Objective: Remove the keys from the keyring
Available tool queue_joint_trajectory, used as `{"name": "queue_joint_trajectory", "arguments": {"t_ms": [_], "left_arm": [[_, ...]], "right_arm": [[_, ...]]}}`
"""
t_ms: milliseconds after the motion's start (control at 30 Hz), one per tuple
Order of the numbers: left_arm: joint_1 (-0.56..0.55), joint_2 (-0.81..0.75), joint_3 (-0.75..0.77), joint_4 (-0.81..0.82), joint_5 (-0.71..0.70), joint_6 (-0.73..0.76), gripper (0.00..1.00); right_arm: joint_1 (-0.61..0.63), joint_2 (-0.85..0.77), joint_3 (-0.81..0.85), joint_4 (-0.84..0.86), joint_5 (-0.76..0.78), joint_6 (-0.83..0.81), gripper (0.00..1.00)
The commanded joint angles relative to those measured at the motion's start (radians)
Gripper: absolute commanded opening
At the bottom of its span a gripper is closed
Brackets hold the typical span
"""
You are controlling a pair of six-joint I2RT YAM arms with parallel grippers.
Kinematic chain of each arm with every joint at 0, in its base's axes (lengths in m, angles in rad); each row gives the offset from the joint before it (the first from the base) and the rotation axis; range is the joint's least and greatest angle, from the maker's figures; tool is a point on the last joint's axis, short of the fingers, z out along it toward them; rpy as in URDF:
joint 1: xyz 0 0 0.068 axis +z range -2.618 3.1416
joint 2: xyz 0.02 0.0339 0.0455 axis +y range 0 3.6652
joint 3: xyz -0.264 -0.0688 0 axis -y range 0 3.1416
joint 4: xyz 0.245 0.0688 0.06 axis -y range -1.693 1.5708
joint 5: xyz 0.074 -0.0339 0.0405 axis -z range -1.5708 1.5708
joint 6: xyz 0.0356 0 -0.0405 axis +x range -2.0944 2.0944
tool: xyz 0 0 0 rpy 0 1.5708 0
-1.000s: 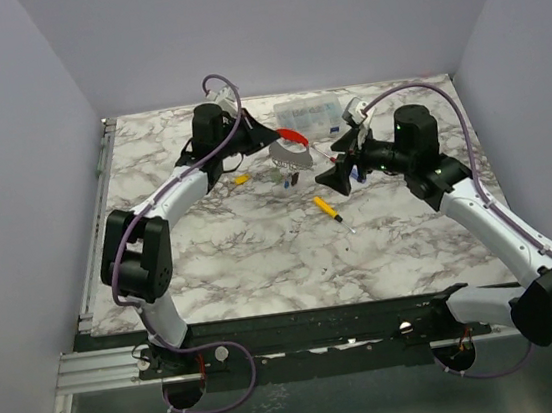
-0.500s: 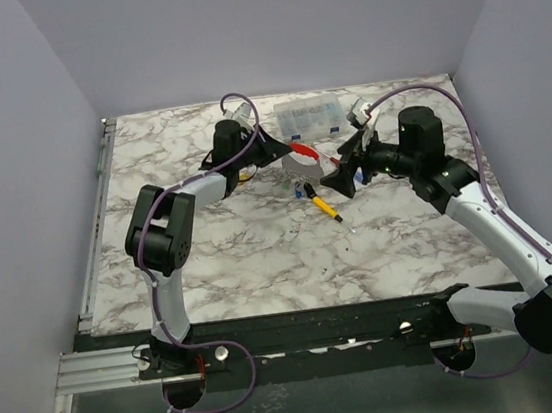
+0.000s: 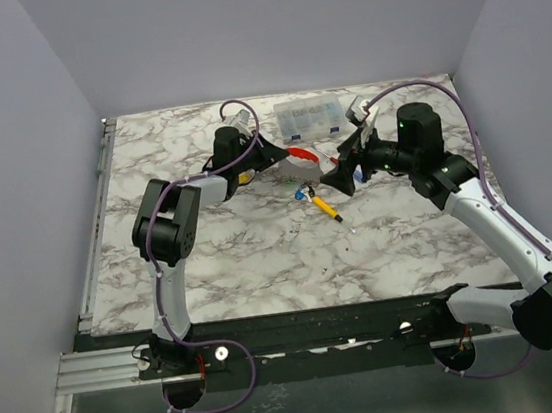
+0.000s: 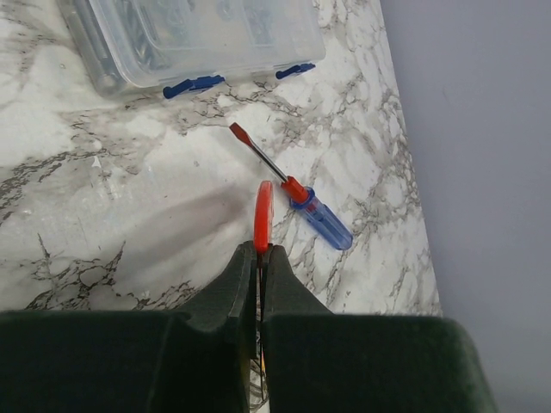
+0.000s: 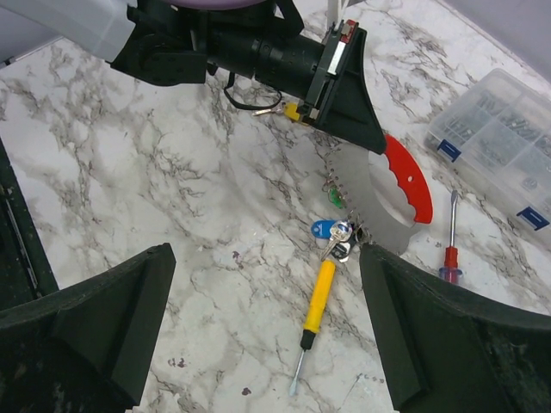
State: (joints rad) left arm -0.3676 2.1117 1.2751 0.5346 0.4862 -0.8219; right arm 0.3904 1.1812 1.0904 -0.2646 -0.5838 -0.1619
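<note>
Yellow plastic, probably the head of one key (image 5: 293, 110), lies on the tabletop (image 5: 129, 172) near the left end effector (image 4: 258, 258), apart from the other keys. This end effector is clenched on the red strap (image 4: 263, 211) of the keyring (image 5: 343, 231) and holds it above the marble, at about twelve o'clock of the tabletop. I think the reason is that the chain (image 5: 331, 168) can then hang free and the keys are offered to the other arm.

In the right wrist view the green key (image 5: 335, 197) and the blue key (image 5: 323, 229) hang at seven o'clock from the strap. They are low, and I cannot tell whether they touch the surface. The yellow-handled screwdriver (image 5: 317, 297) lies at six o'clock of them. The right end effector (image 5: 267, 318) is released, its jaws wide, and it hovers above the keys, which suits an approach to pinch one.
</note>
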Motion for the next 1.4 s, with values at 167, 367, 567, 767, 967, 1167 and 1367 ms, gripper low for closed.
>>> {"name": "queue_joint_trajectory", "arguments": {"t_ms": [167,367,567,767,967,1167,1367], "left_arm": [[0.015,0.029,0.026,-0.002,-0.02,0.06,0.48],[0.025,0.014,0.082,-0.106,-0.041,0.121,0.55],[0.036,-0.049,0.095,-0.231,-0.067,0.23,0.58],[0.047,-0.131,0.2,-0.518,-0.081,0.456,0.75],[0.103,-0.168,0.4,-0.898,-0.054,0.677,0.99],[0.209,-0.135,0.66,-1.224,-0.086,0.839,0.99],[0.352,-0.191,0.622,-1.299,-0.079,0.873,0.99]], "right_arm": [[-0.008,0.018,0.028,-0.019,0.005,-0.009,1.0],[-0.009,0.033,0.03,-0.001,0.006,0.012,1.0],[-0.021,0.049,0.034,0.017,0.015,0.029,1.0],[-0.077,0.085,0.051,0.033,-0.009,0.058,1.0],[-0.18,0.159,0.133,0.044,-0.053,0.09,1.0],[-0.323,0.277,0.277,-0.054,-0.086,0.123,1.0],[-0.468,0.32,0.267,-0.113,-0.098,0.121,1.0]]}}
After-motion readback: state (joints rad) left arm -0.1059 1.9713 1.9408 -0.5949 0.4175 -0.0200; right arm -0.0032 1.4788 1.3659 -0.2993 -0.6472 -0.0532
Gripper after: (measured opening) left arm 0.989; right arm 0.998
